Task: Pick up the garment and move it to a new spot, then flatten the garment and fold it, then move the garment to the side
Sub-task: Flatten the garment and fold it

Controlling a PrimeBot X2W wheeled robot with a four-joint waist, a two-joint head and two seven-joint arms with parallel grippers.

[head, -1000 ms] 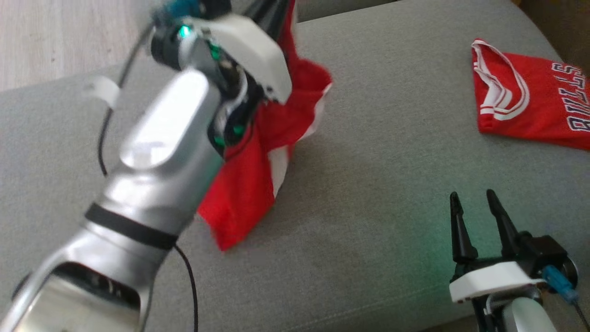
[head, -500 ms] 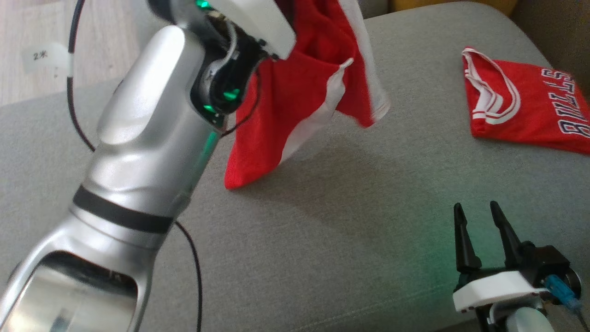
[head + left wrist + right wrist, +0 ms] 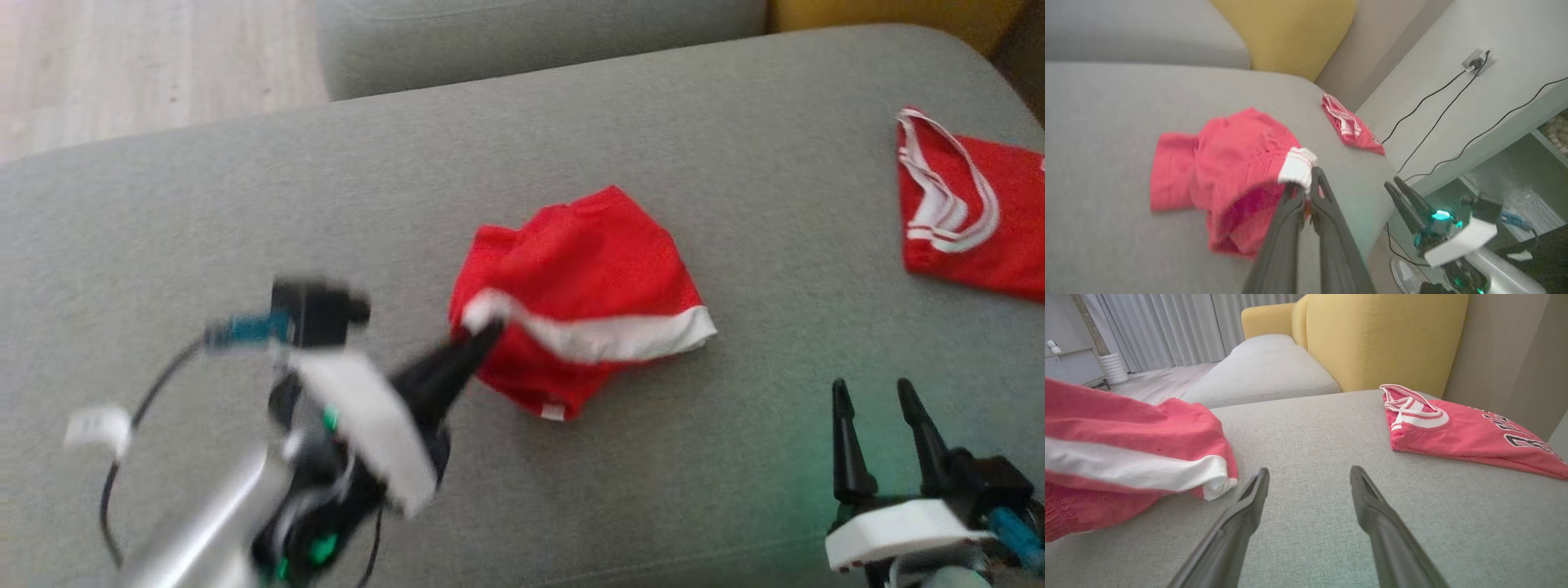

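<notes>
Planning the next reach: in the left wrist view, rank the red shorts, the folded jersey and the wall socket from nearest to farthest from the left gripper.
1. red shorts: white edge pinched in the left gripper, cloth spreading left.
2. folded jersey: farther along the grey seat, upper right.
3. wall socket: past the seat's edge, far upper right.

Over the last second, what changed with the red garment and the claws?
The left claw swung down, lowering the red garment from hanging in the air onto the grey cushion, where it lies crumpled; the claw stays shut on its white-trimmed edge. The right claw stayed open and the folded jersey stayed put.
</notes>
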